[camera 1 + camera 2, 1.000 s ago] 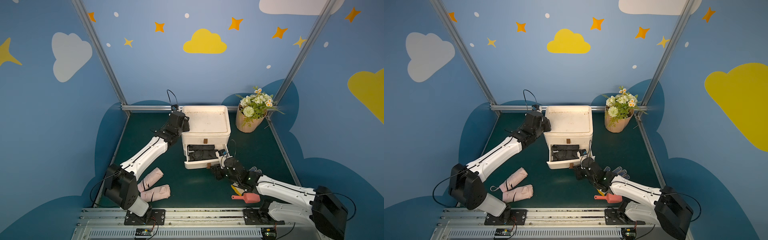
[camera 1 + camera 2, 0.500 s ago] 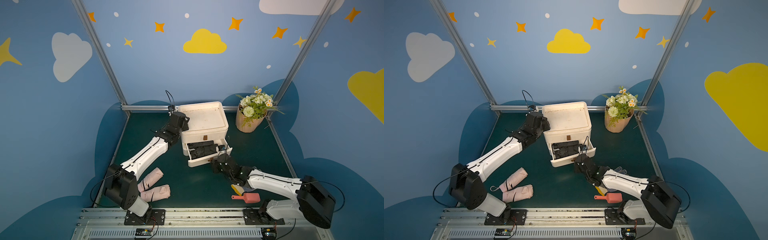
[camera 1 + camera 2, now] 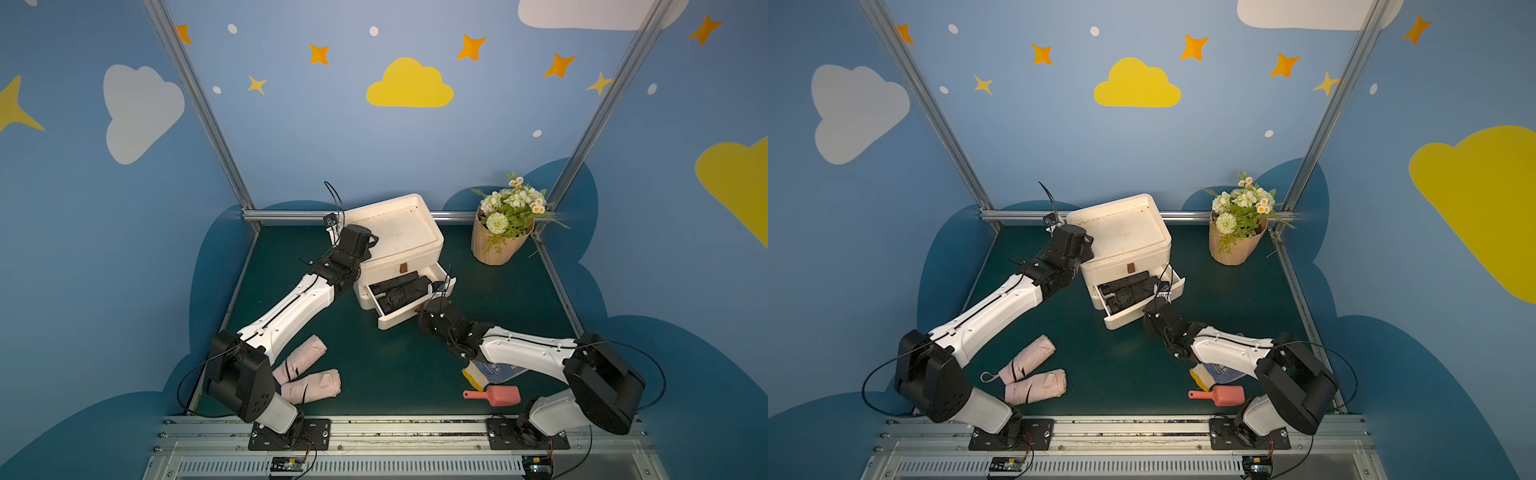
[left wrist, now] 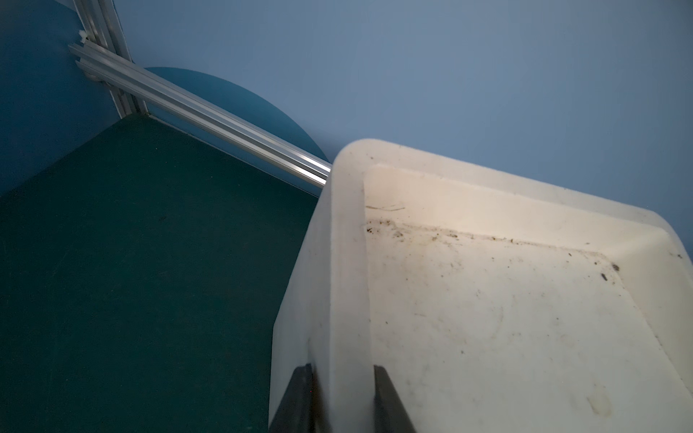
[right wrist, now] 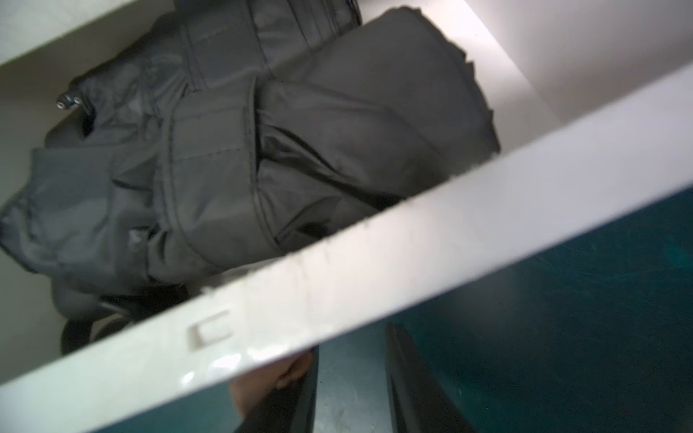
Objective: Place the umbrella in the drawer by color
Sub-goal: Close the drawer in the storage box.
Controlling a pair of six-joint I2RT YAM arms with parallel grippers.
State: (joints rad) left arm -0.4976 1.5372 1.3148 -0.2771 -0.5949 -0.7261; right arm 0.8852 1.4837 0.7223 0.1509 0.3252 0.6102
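The white drawer unit (image 3: 434, 246) (image 3: 1165, 245) stands skewed at the back of the table. Its lower drawer (image 3: 401, 319) (image 5: 375, 255) is pulled out and holds black folded umbrellas (image 3: 399, 291) (image 3: 1127, 291) (image 5: 300, 150). The upper drawer is closed. Two pink folded umbrellas (image 3: 300, 359) (image 3: 311, 386) lie at the front left. My left gripper (image 4: 343, 369) (image 3: 363, 253) is shut on the unit's left top rim (image 4: 345, 262). My right gripper (image 5: 352, 337) (image 3: 428, 309) sits low against the drawer's front, open, with a brown tab (image 5: 277, 378) beside one finger.
A potted bunch of flowers (image 3: 498, 245) stands at the back right. A pink scoop (image 3: 494, 395) and a yellow-and-blue glove (image 3: 482, 370) lie under the right arm at the front. An aluminium rail (image 4: 225, 123) runs behind the unit.
The drawer unit has twisted, its front now turned toward the right arm. The right gripper has moved forward up to the open drawer's front. The left gripper stayed on the rim.
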